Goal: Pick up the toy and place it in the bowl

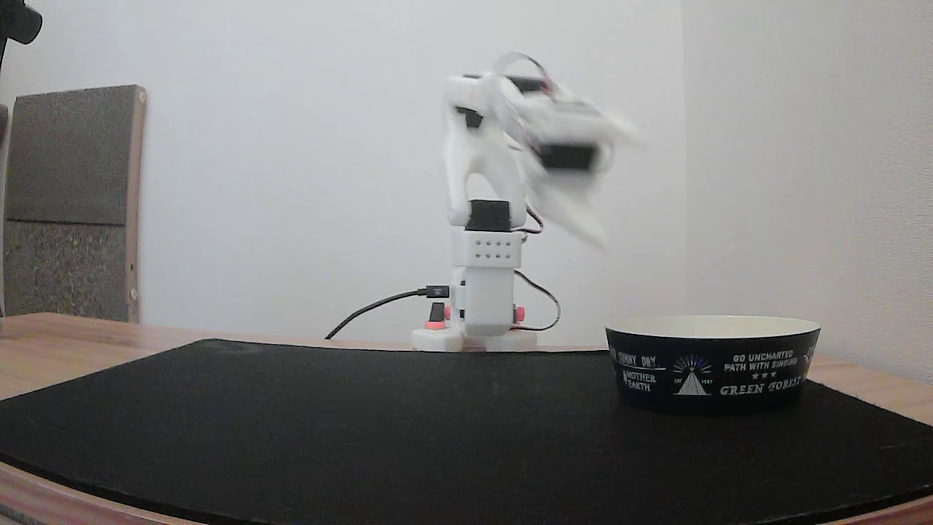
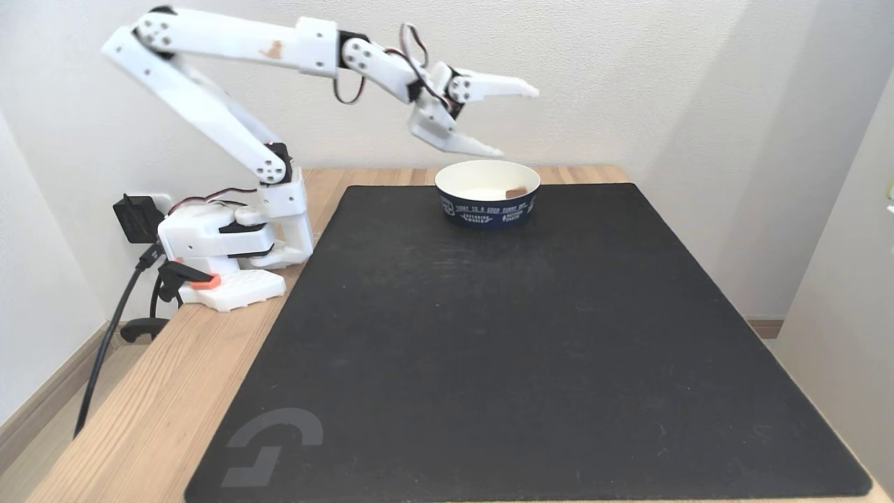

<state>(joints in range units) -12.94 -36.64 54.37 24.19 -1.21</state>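
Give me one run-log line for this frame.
gripper: open, empty, above bowl | toy: inside bowl, by its right wall | bowl: on black mat | arm: blurred in a fixed view

Toy (image 2: 516, 192) in bowl (image 2: 482, 209) on mat (image 2: 489, 349)

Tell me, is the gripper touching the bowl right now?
Apart. A fixed view shows the open gripper hanging above the bowl, wall visible between them; the toy lies inside.
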